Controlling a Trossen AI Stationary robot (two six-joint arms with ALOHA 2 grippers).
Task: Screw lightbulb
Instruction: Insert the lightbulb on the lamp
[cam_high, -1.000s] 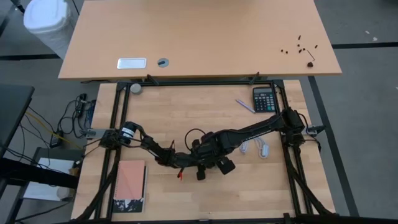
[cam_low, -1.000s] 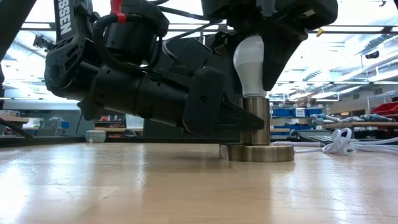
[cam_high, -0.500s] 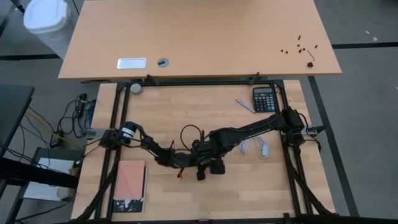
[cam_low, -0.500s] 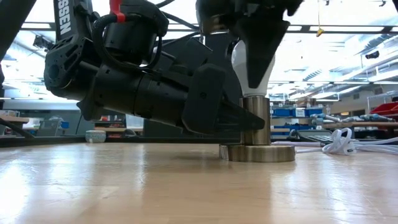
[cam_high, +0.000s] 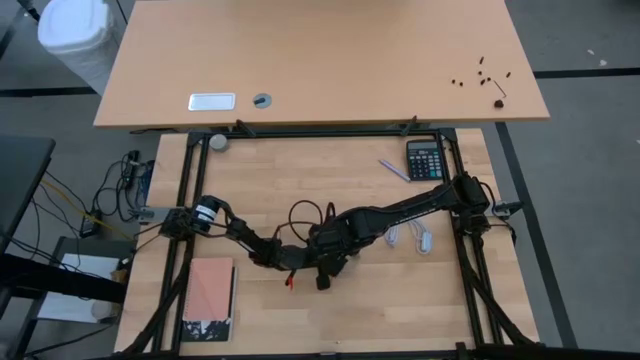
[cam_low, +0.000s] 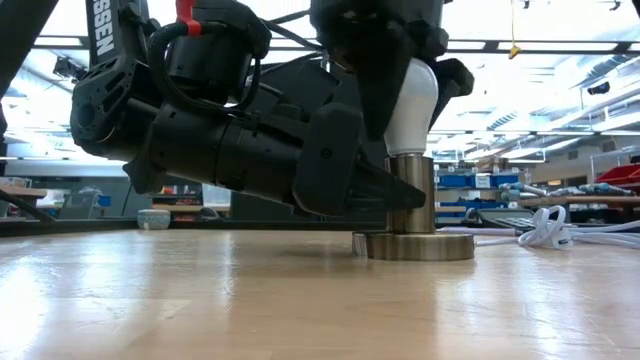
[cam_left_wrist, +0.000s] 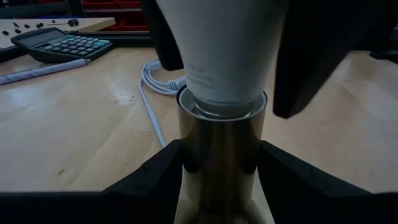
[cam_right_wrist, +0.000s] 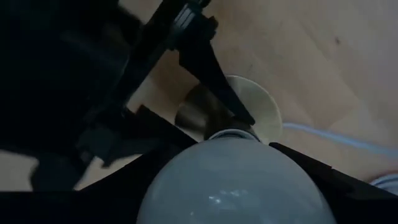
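From above, I see both arms meeting mid-tabletop (cam_high: 300, 170); a calculator (cam_high: 425, 160) and a red notebook (cam_high: 210, 290) lie well clear. At table height, the lightbulb (cam_low: 412, 100) stands in the brass socket (cam_low: 412, 215). My left gripper (cam_left_wrist: 217, 180) fingers clamp the socket; my right gripper (cam_right_wrist: 233, 186) fingers grasp the bulb's globe.

Pale wooden desk (cam_high: 320, 60) behind the table, white bin (cam_high: 72, 35) beside it.
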